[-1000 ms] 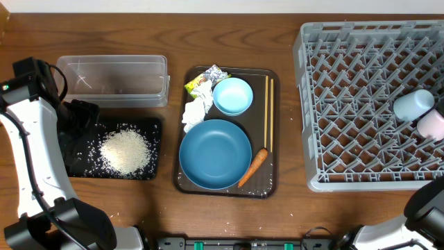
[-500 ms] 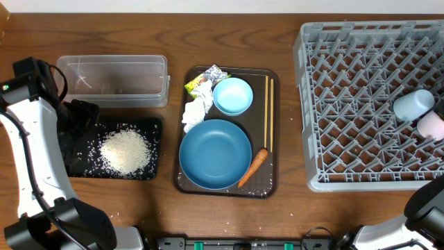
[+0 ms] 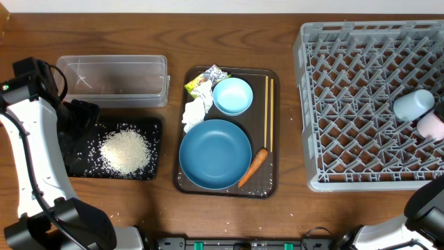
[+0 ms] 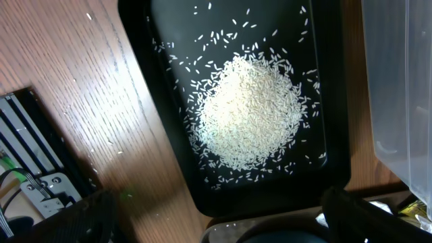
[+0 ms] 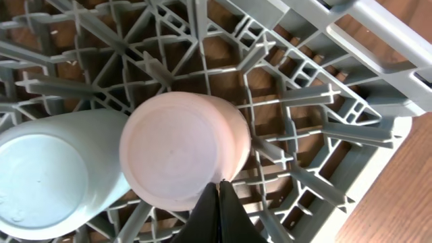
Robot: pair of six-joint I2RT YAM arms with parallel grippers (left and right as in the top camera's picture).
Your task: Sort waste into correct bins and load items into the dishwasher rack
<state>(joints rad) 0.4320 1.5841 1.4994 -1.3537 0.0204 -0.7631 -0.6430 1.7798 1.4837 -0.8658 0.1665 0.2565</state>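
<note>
White rice (image 3: pixel 125 152) lies heaped in the black tray bin (image 3: pixel 149 127), with the clear tub bin (image 3: pixel 111 80) behind it. The carrot (image 3: pixel 252 167), tissue (image 3: pixel 196 111) and wrapper (image 3: pixel 205 78) lie on a brown serving tray beside the dark blue plate (image 3: pixel 215 154), light blue bowl (image 3: pixel 232 96) and chopsticks (image 3: pixel 268 114). The light blue cup (image 3: pixel 414 104) and pink cup (image 3: pixel 431 125) lie in the grey dishwasher rack (image 3: pixel 347 83). My left gripper (image 4: pixel 216 206) hangs wide open above the rice (image 4: pixel 250 111), holding nothing. My right gripper (image 5: pixel 220 183) is shut and empty just above the pink cup (image 5: pixel 182 155).
The brown serving tray (image 3: pixel 272 184) sits between the bins and the rack. Stray rice grains dot the wood in front of the black tray (image 4: pixel 169 101). The clear tub (image 4: pixel 401 88) borders that tray. The left arm (image 3: pixel 28 139) stands along the table's left edge.
</note>
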